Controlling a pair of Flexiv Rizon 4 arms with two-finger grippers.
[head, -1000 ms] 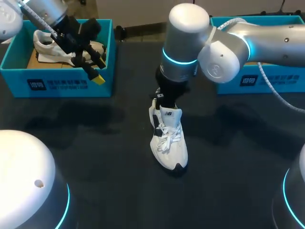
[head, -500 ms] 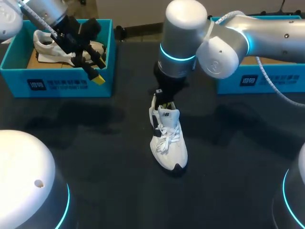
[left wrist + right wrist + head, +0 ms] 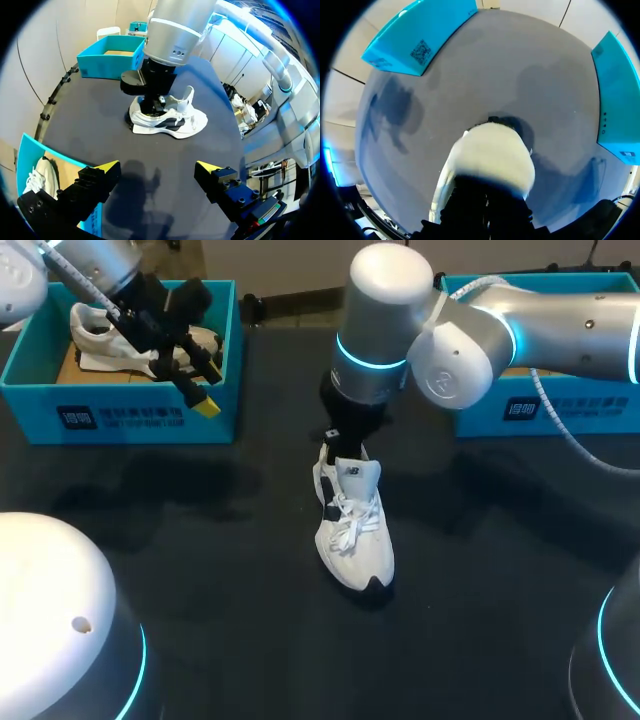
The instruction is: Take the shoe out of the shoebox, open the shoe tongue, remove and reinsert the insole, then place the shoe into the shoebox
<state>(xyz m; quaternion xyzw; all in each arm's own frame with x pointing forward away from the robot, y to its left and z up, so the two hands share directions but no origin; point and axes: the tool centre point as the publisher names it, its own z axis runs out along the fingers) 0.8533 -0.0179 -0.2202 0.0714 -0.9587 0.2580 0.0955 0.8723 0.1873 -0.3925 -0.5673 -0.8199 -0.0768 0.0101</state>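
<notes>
A white sneaker (image 3: 352,530) with black trim stands upright on the dark table, mid-table, its tongue (image 3: 358,472) raised. My right gripper (image 3: 340,448) comes straight down into the shoe's opening behind the tongue, shut; its tips are hidden inside, so what they pinch cannot be seen. From my left wrist the same sneaker (image 3: 167,116) lies ahead, side-on, under the right arm. In the right wrist view the shoe (image 3: 492,155) fills the space just ahead of the dark fingers. My left gripper (image 3: 190,380) hangs open over the left blue shoebox (image 3: 140,415); nothing sits between its fingers (image 3: 157,167).
A second white shoe (image 3: 95,330) lies in the left box on brown paper. Another blue shoebox (image 3: 540,405) stands at the back right, behind the right arm. Two white rounded robot bases fill the near corners.
The right wrist has shifted slightly above the shoe and the tongue stands a little higher. The shoe stays in place and the left arm has not moved.
</notes>
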